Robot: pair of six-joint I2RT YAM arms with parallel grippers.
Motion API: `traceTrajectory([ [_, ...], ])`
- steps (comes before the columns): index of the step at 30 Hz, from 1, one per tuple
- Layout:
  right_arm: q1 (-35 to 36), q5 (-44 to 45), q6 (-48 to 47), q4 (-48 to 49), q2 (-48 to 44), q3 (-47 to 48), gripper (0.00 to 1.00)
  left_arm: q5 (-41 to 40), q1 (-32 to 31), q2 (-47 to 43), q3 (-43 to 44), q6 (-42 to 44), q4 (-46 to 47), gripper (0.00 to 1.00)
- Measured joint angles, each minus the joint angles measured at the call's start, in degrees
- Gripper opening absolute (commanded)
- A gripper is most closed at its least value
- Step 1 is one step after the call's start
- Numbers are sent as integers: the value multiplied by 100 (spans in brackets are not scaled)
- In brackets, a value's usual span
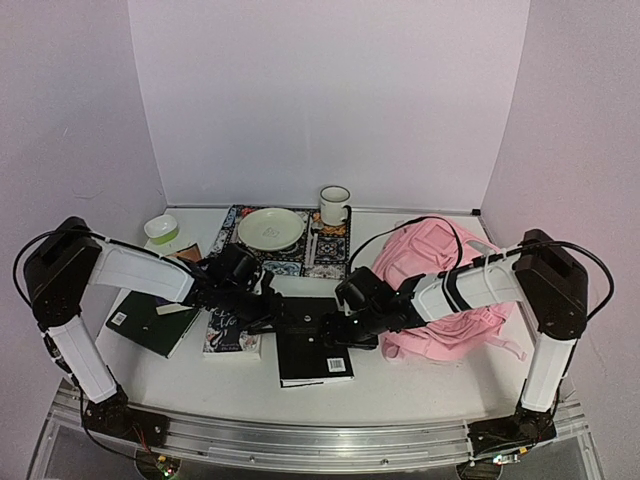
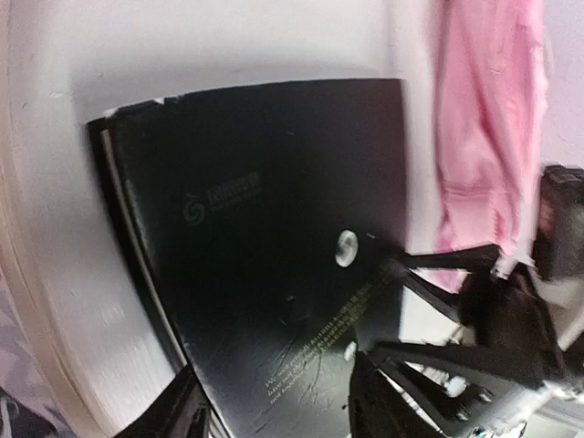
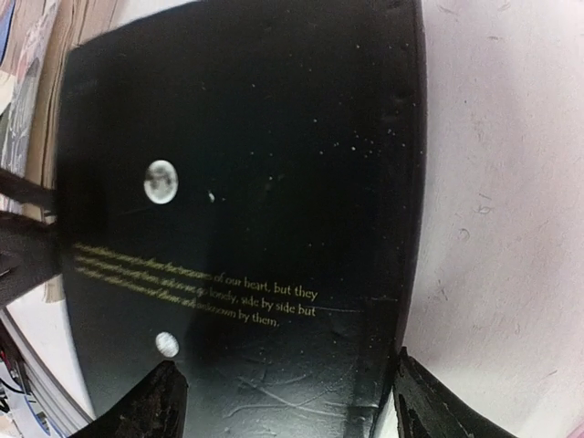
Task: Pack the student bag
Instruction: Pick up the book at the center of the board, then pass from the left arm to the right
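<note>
The student bag [image 1: 455, 300], a soft pink backpack, lies at the right of the table and shows as pink fabric [image 2: 484, 137] in the left wrist view. A black book [image 1: 313, 350] lies flat at the middle front. Both grippers hover low over its middle, tips nearly meeting. My left gripper [image 1: 292, 320] [image 2: 278, 411] stands open, one finger by the book's edge and the other over the cover [image 2: 265, 237]. My right gripper [image 1: 335, 328] [image 3: 287, 406] is open too, straddling the cover [image 3: 246, 182], with one finger just past the book's edge.
A dark green book [image 1: 150, 322] and a patterned book [image 1: 232, 335] lie left of the black one. Behind them a patterned placemat [image 1: 325, 250] carries a pale plate [image 1: 271, 228] and a mug [image 1: 334, 205]. A green bowl [image 1: 161, 230] sits at the back left.
</note>
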Motion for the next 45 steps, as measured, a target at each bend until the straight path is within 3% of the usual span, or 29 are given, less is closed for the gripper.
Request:
traceTrajectory([
  [9, -11, 0, 84, 408, -41, -160, 79, -76, 13, -492, -145, -81, 43, 25],
  [15, 0, 102, -115, 378, -233, -296, 84, -103, 8, -491, -223, -215, 130, 1],
  [28, 871, 1773, -1811, -366, -1154, -304, 98, 4, -70, -494, -212, -743, 594, 0],
  [33, 1361, 2472, -2681, -478, -1454, -304, 98, -5, -91, -483, -97, -949, 593, 0],
  [40, 2136, 3198, -3676, -526, -1386, -258, 98, -15, -92, -372, 109, -1176, 605, 0],
  [45, 2552, 3883, -4088, -483, -778, 85, 98, -11, -92, -334, 150, -1261, 606, 0],
])
